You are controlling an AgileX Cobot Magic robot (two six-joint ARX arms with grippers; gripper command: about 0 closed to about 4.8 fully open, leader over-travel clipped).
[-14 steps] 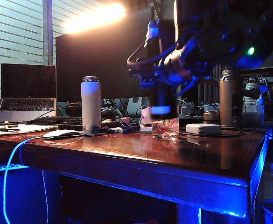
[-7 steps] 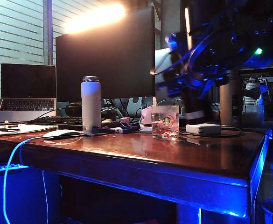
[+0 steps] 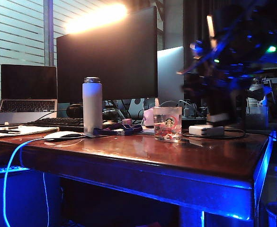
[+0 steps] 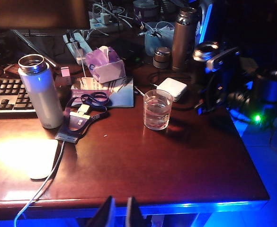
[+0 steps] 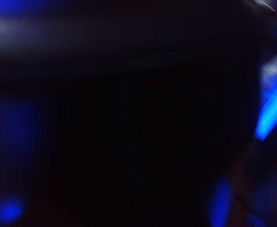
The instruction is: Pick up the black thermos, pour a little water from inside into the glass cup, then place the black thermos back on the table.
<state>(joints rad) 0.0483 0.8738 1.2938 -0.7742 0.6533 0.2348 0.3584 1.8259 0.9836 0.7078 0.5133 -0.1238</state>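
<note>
**Black thermos carried to the right of the cup, set-down pending**

Black thermos (image 3: pixel 218 101), a tall glossy dark cylinder with a pale label band near its base, hangs roughly upright in the right gripper (image 3: pixel 214 85) at the right of the exterior view. It is right of the glass cup and the flat white power adapter (image 3: pixel 206 130). Whether its base already touches the wood cannot be told; blur and shadow hide the lower end.

The right gripper's fingers look wrapped round the upper body of the bottle, pinching it. The right wrist view is almost wholly black and confirms nothing. The left gripper (image 4: pixel 118 213) hangs above the near edge of the table, its two fingers close together with a narrow gap and nothing between them.

The glass cup (image 4: pixel 157 109), a short clear tumbler with a green round logo, stands upright near the middle of the dark reddish-brown wooden table (image 4: pixel 176 161) and holds some water. Pouring therefore appears done; the step in hand is judged to be returning the bottle.

Recommendations for the set-down:
- Keep the bottle vertical while lowering; its silvery mouth looks uncapped.
- Choose bare wood clear of the adapter, its black cable (image 3: pixel 233 136) and the bronze-coloured metal bottle (image 4: pixel 183 32) behind.
- Lower until the base sits flat before releasing.
- Withdraw upward, not sideways, so the tall bottle is not tipped.
</note>
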